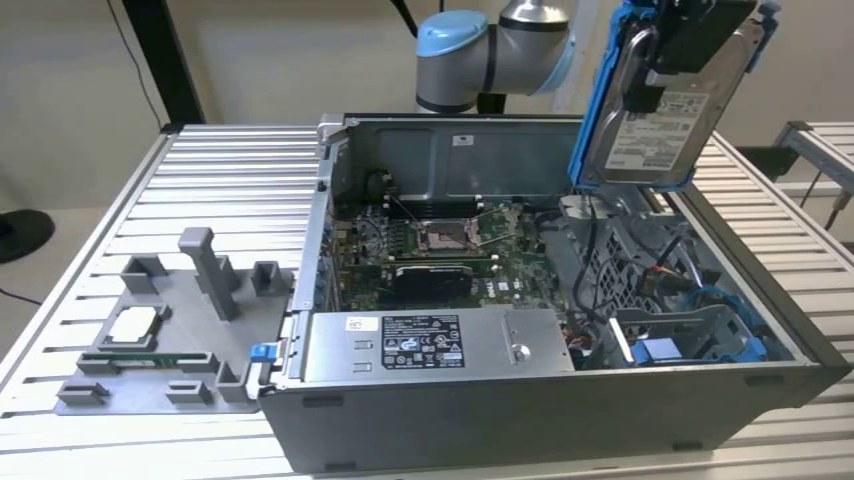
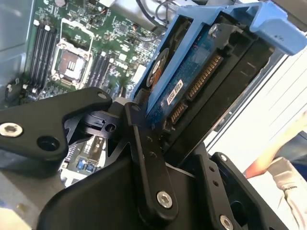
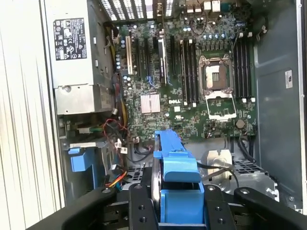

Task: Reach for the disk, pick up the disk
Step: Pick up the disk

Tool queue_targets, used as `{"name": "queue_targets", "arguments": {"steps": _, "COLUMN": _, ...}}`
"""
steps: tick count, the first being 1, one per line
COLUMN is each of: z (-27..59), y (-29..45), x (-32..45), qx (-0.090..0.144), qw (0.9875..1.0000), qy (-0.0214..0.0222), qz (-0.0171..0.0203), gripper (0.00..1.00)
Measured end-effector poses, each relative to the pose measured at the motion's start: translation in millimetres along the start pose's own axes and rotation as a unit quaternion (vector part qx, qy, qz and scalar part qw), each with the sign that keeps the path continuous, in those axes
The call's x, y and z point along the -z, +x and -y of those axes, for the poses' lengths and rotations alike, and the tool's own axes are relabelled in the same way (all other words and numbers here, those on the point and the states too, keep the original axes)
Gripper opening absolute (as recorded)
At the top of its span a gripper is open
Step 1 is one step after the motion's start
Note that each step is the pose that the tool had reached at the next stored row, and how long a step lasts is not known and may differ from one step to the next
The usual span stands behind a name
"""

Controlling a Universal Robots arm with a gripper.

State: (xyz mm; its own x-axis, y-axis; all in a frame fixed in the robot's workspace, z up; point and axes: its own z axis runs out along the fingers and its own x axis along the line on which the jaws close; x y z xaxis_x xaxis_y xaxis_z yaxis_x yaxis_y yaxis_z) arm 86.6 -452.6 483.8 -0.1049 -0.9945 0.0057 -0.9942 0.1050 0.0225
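The disk (image 1: 663, 112), a silver-grey drive with a white label in a bright blue bracket, hangs upright in the air above the back right corner of the open computer case (image 1: 534, 420). My gripper (image 1: 697, 45) is shut on its upper end. In the second wrist view the disk (image 2: 194, 79) shows its blue circuit board and connector, clamped between the black fingers (image 2: 144, 143). In the first wrist view the blue bracket (image 3: 173, 160) sits between the fingers (image 3: 139, 206), over the motherboard (image 3: 192, 72).
Inside the case lie the power supply (image 1: 427, 345), loose cables and a blue caddy (image 1: 674, 350) at the front right. A grey fixture tray (image 1: 160, 330) stands on the slatted table at the exterior view's left. A person's arm (image 2: 276, 160) is beside the table.
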Motion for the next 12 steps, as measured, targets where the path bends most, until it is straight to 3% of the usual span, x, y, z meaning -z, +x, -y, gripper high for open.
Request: {"name": "queue_targets", "arguments": {"steps": 12, "z": 4.8, "y": 37.1, "x": -0.3, "qx": 0.000, "qw": 1.0000, "qy": 0.0000, "qz": 0.0000, "gripper": 0.00}}
